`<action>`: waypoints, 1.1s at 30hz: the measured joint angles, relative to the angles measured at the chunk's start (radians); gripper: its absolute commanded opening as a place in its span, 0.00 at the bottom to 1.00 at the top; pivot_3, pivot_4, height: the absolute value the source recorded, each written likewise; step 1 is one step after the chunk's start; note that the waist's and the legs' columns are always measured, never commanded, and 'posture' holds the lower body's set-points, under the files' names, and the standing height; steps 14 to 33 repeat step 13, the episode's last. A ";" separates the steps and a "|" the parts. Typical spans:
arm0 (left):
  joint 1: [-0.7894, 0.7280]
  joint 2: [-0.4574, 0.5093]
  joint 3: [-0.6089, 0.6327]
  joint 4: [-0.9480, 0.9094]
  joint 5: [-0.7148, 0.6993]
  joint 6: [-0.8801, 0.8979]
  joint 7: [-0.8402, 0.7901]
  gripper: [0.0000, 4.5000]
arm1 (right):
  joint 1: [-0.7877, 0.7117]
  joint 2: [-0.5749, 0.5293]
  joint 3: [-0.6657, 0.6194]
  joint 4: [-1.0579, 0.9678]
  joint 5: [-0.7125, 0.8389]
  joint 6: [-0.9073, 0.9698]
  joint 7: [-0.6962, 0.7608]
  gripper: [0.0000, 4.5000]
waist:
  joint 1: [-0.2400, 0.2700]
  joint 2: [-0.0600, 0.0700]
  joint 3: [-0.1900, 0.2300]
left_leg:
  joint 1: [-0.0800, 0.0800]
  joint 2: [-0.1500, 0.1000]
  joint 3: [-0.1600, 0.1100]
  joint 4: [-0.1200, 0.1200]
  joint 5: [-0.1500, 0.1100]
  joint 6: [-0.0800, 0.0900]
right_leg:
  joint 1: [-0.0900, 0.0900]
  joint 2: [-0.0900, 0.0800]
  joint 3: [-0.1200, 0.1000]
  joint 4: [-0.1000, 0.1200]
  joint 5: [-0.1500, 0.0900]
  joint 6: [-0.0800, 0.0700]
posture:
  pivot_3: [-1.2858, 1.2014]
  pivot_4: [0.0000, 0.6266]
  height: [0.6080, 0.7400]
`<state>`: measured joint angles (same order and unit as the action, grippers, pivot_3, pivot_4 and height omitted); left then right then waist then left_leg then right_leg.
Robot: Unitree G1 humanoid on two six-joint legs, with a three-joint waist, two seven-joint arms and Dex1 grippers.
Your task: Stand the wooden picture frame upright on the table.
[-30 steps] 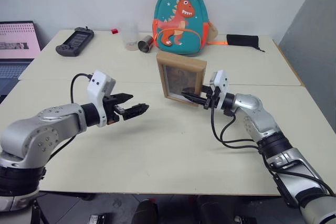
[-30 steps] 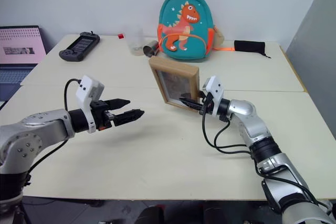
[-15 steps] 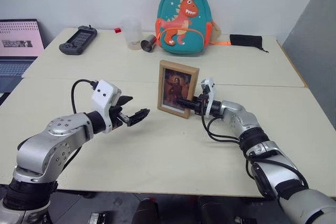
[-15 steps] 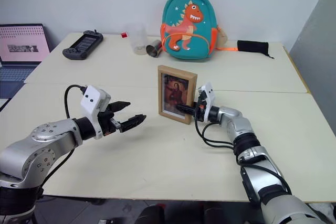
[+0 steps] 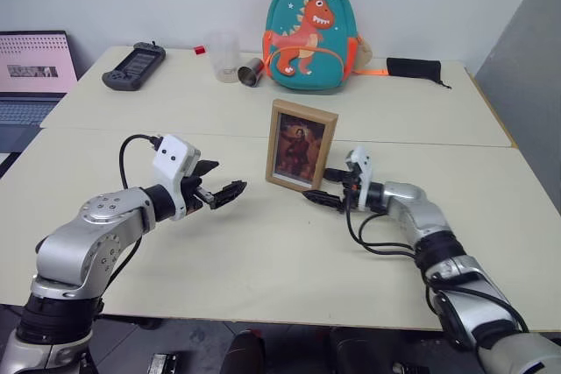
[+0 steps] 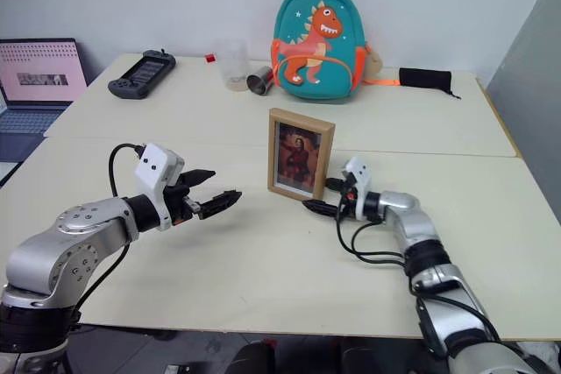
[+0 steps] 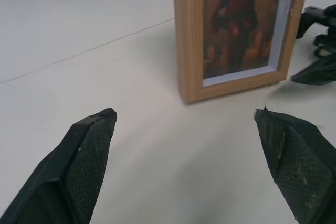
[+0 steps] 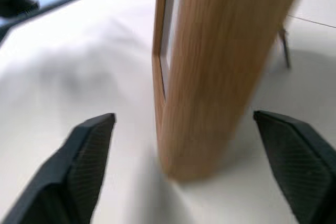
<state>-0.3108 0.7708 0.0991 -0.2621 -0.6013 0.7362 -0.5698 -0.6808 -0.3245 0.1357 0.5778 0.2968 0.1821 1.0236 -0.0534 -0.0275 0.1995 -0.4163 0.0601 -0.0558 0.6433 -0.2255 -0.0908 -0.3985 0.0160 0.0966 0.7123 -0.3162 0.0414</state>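
The wooden picture frame (image 5: pixel 301 146) stands upright on the cream worktop (image 5: pixel 289 260), portrait facing the robot, near the seam between the two table halves and well in front of the dinosaur backpack (image 5: pixel 305 34). The right gripper (image 5: pixel 326 188) sits low, just beside the frame's right lower corner, jaws spread wide with the frame's edge between them but apparently untouched; in the right wrist view a thin stand leg (image 8: pixel 284 48) shows behind the frame. The left gripper (image 5: pixel 224 192) hovers released and empty, apart from the frame on its right. Judged from this, the step in hand is the release and retreat. It is best done by drawing the right gripper straight back along its own axis, keeping both fingers clear of the wood, since a sideways brush could tip a frame resting only on its bottom edge and stand.
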 measured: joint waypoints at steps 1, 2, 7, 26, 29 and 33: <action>-0.003 -0.006 -0.005 0.006 0.009 -0.002 -0.006 1.00 | 0.022 -0.017 -0.001 -0.034 -0.001 0.013 -0.003 0.99 | -0.001 0.000 0.000 | 0.000 0.000 0.000 0.000 0.000 0.000 | 0.000 0.000 0.000 0.000 0.000 0.000 | 0.52 0.24 1.00; -0.009 -0.013 -0.009 0.011 0.014 -0.005 -0.010 1.00 | 0.051 -0.038 -0.004 -0.078 -0.002 0.027 -0.005 0.99 | -0.001 0.000 0.000 | 0.000 0.000 0.000 0.000 0.000 0.000 | 0.000 0.000 0.000 0.000 0.000 0.000 | 0.52 0.24 1.00; -0.041 0.001 -0.016 0.085 0.034 -0.008 -0.074 1.00 | 0.234 -0.247 -0.066 -0.459 0.012 0.218 -0.048 0.99 | 0.003 0.001 0.000 | -0.001 0.000 0.000 0.000 0.000 0.000 | -0.001 0.000 0.000 0.000 0.000 0.000 | 0.52 0.24 1.00; -0.136 0.069 0.017 0.234 0.034 -0.012 -0.201 1.00 | 0.259 -0.354 -0.185 -0.795 0.161 0.486 -0.089 0.99 | -0.015 0.001 0.000 | 0.001 0.003 -0.001 -0.001 0.000 0.000 | -0.001 0.004 0.001 0.001 0.000 0.000 | 0.52 0.24 1.00; -0.136 0.069 0.017 0.234 0.034 -0.012 -0.201 1.00 | 0.259 -0.354 -0.185 -0.795 0.161 0.486 -0.089 0.99 | -0.015 0.001 0.000 | 0.001 0.003 -0.001 -0.001 0.000 0.000 | -0.001 0.004 0.001 0.001 0.000 0.000 | 0.52 0.24 1.00; -0.136 0.069 0.017 0.234 0.034 -0.012 -0.201 1.00 | 0.259 -0.354 -0.185 -0.795 0.161 0.486 -0.089 0.99 | -0.015 0.001 0.000 | 0.001 0.003 -0.001 -0.001 0.000 0.000 | -0.001 0.004 0.001 0.001 0.000 0.000 | 0.52 0.24 1.00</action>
